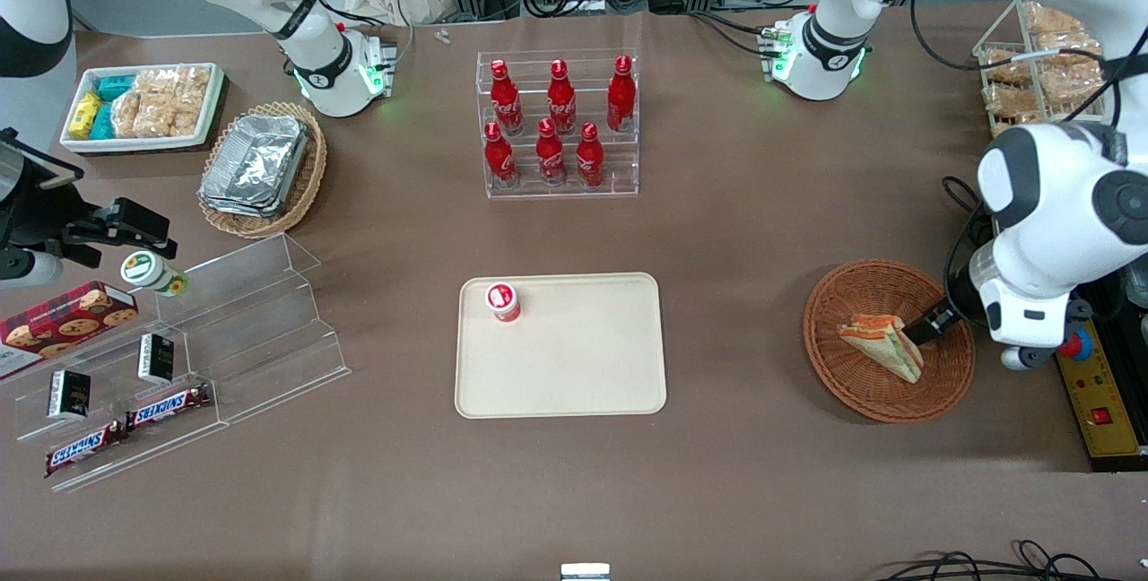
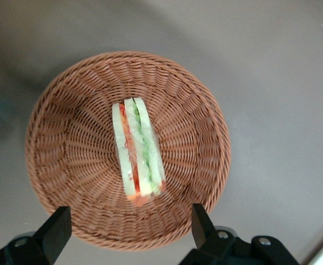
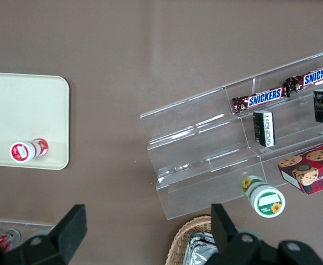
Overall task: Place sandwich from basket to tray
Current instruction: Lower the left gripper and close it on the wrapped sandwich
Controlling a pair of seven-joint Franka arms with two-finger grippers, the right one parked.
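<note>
Tool (image 2: pixel 125 229) wide open, empty, above wedge sandwich (image 2: pixel 138 152) in wicker basket (image 2: pixel 67 160); risk: slick wrap slips, off-centre pinch.

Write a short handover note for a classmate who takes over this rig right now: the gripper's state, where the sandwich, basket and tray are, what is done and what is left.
Gripper: open, hovering over the basket, fingers either side of the sandwich, holding nothing.
Sandwich: lying in the basket, wrapped, not lifted.
Tray: mid-table, nearer the basket than the parked arm; a small red-and-white cup stands in one corner, the rest bare.
Done: approach only.
Left: lower, grasp, lift, carry to the tray, release.
</note>
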